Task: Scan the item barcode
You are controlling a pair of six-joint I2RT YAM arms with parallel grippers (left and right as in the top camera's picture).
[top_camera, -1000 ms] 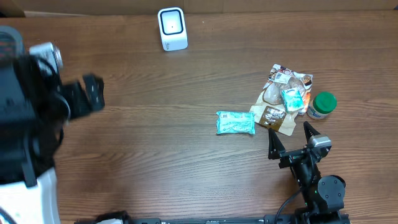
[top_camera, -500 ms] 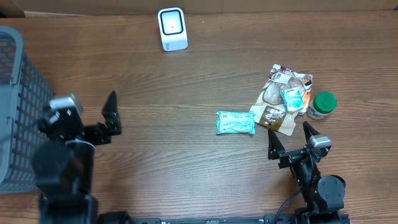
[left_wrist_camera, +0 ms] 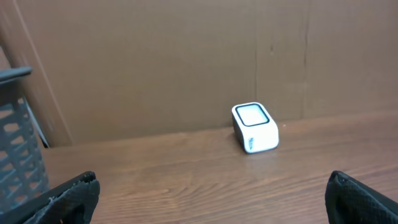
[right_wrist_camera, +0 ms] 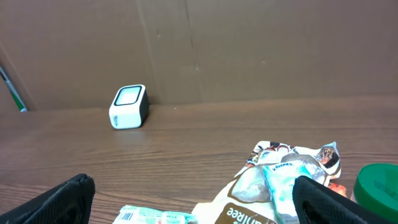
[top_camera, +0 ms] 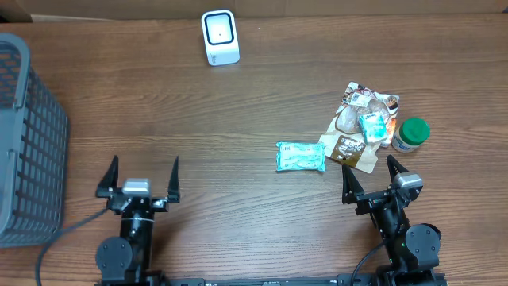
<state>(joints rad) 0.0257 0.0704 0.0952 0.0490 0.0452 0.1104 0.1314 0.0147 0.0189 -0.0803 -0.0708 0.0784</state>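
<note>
Overhead: the teal packet [top_camera: 301, 156] lies flat, right of the bench's middle and just beside the snack pile [top_camera: 361, 127]. The scanner [top_camera: 220, 36] sits at the far edge. The left jaws and right jaws stand spread and empty at the near edge.

Left wrist: I see only the scanner [left_wrist_camera: 255, 127] and the basket [left_wrist_camera: 15, 155].

Right wrist: the packet [right_wrist_camera: 155, 216] looks light, soft and crinkly. I'd pinch a sealed end.

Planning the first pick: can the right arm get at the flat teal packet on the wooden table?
Probably yes. The right gripper is open, and the flat teal packet lies just ahead to its left with nothing on top.
</note>
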